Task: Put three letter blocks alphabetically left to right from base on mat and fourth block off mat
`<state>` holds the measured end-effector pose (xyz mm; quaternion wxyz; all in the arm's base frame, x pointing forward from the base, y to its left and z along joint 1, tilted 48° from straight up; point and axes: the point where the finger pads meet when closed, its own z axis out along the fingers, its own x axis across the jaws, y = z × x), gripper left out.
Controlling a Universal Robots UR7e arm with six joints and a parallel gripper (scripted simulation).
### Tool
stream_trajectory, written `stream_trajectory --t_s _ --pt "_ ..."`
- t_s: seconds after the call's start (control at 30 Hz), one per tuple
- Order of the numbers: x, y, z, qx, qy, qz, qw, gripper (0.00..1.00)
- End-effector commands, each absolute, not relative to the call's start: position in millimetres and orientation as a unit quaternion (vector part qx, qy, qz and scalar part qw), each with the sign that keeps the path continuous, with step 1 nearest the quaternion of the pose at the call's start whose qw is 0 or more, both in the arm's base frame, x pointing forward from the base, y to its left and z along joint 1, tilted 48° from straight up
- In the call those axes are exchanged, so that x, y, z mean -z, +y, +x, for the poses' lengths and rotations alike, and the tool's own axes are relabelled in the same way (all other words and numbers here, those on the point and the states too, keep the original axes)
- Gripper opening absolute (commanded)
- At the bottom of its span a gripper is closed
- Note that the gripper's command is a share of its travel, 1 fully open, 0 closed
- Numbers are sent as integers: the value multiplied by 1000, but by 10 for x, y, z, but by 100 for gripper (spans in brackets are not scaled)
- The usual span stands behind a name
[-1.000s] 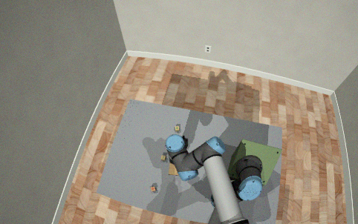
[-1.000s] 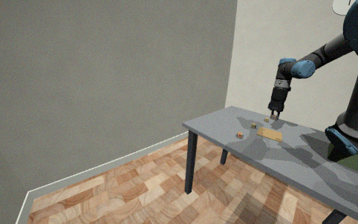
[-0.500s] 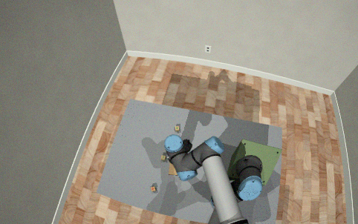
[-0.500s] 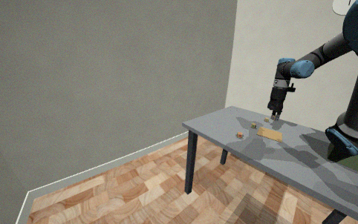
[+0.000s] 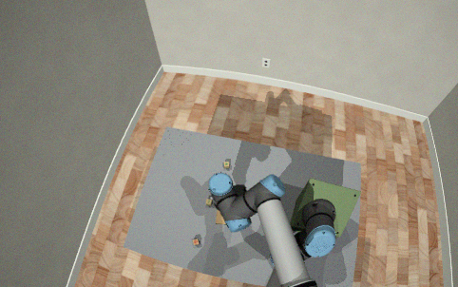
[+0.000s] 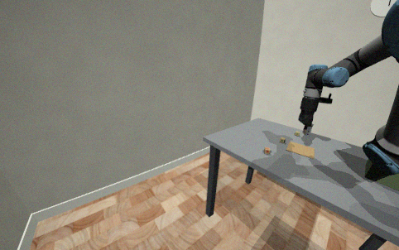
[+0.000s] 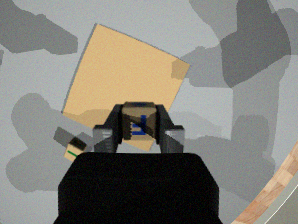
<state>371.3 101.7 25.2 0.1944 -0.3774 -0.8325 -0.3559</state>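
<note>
Block in my pincer, lettering still to be set in order.
My pincer (image 6: 306, 130) (image 7: 139, 116) is half-wide and holding the blue-lettered block (image 7: 138, 124) at the mat (image 5: 219, 219) (image 6: 300, 150) (image 7: 125, 70)'s edge in my wrist view; I can't read its letter surely; I'd square it to the row, lower it level, wholly inside the border, then open gently so its neighbours' places stay free; I count one mat and four blocks: mine, a red-marked block (image 5: 196, 241) (image 6: 267, 151), a middle block (image 5: 209, 201) (image 6: 282, 140), and a far block (image 5: 226, 164) (image 6: 297, 133), those three off the mat.

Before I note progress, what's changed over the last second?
In the top view, the blue round wrist cap shifted slightly left. No grab or release shows; the black pincer now holds the blue-lettered wooden block. The tan flat mat stayed put.
</note>
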Motion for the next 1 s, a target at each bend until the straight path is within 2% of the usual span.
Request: stream_trajectory --t_s 0.0,0.97 --pt "-280 1038 3711 342 -805 -432 217 49" --pt "-366 1116 3715 295 -709 -577 278 49"
